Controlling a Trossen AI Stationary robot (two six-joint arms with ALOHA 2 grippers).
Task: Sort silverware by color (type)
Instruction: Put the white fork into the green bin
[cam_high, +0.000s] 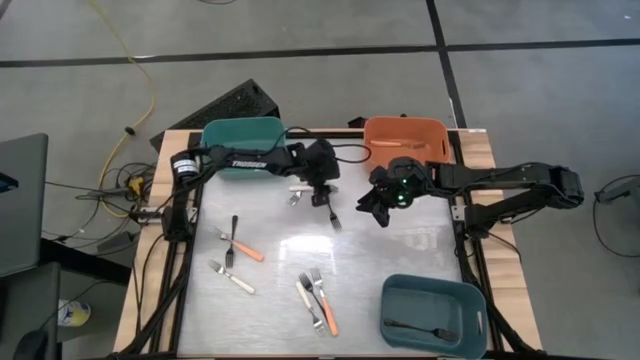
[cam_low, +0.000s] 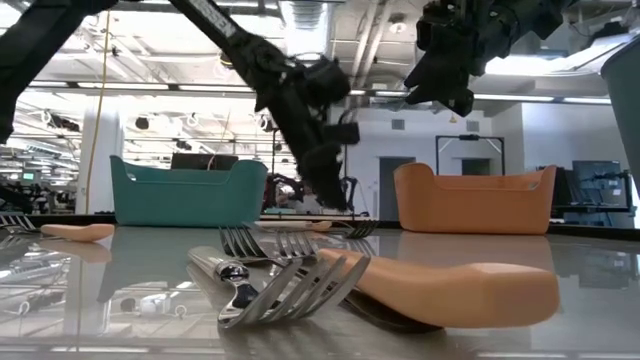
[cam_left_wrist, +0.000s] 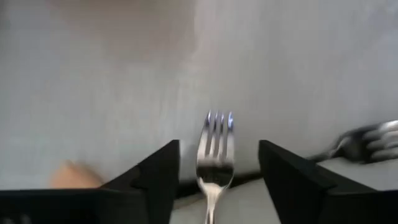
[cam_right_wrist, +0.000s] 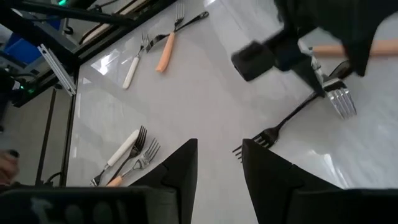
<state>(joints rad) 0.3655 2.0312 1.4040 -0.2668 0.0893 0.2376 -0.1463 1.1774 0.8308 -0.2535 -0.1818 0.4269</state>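
A dark fork (cam_high: 334, 217) lies flat on the table near its middle, tines toward the near edge. My left gripper (cam_high: 325, 197) is down at its handle end and open; in the left wrist view the fork (cam_left_wrist: 216, 155) runs crosswise beneath the two fingers, which are above it without touching it. A second fork (cam_high: 296, 196) with silver tines lies just left of it. My right gripper (cam_high: 383, 212) hovers above the table to the right of the dark fork (cam_right_wrist: 286, 121). It is slightly open (cam_right_wrist: 219, 149) and holds nothing.
A teal bin (cam_high: 242, 145) and an orange bin (cam_high: 405, 135) stand at the far edge. A blue-grey bin (cam_high: 470, 300) at the near right holds a black fork (cam_high: 420, 328). Other forks lie at the left (cam_high: 240, 245), (cam_high: 232, 278) and near the middle (cam_high: 318, 303).
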